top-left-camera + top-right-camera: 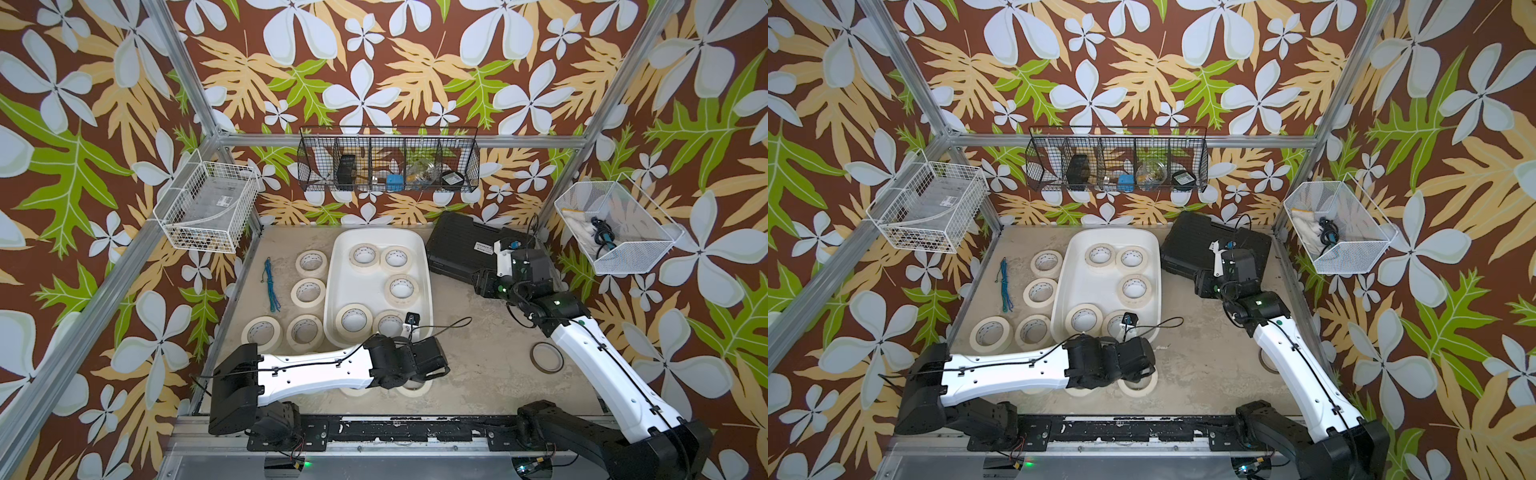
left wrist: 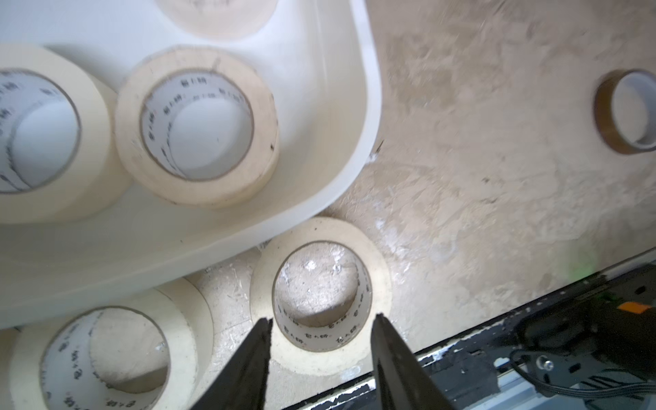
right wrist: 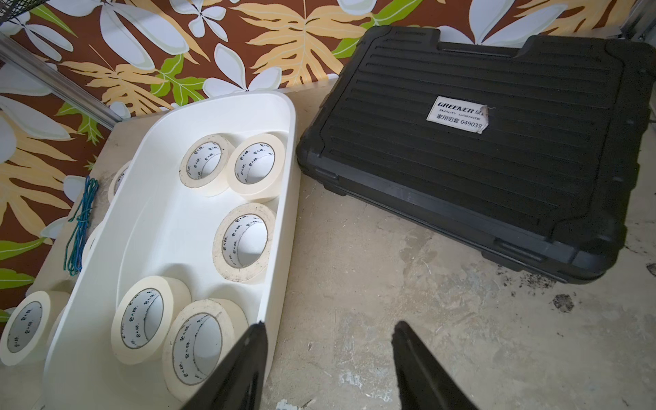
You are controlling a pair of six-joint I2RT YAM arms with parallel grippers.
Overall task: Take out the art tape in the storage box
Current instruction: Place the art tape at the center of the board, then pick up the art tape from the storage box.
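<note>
The white storage box (image 1: pixel 353 286) stands mid-table and holds several cream art tape rolls (image 1: pixel 402 289), also seen in the right wrist view (image 3: pixel 245 243). More rolls (image 1: pixel 308 292) lie flat on the table to the left of the box. In the left wrist view my left gripper (image 2: pixel 323 317) is open just above a roll (image 2: pixel 321 355) lying flat on the table by the box's near corner (image 2: pixel 355 149); its fingers do not touch the roll. That roll (image 1: pixel 1140 386) peeks out under the left wrist. My right gripper (image 3: pixel 331 324) is open and empty over bare table beside the box's right wall (image 3: pixel 280 284).
A black ribbed case (image 1: pixel 461 245) lies at the back right, close to the right arm. A thin brown tape ring (image 1: pixel 546 358) lies on the right. A blue-green cord (image 1: pixel 271 286) lies on the left. Wire baskets (image 1: pixel 388 160) hang on the walls. The table's front rail (image 2: pixel 532 340) is near the left gripper.
</note>
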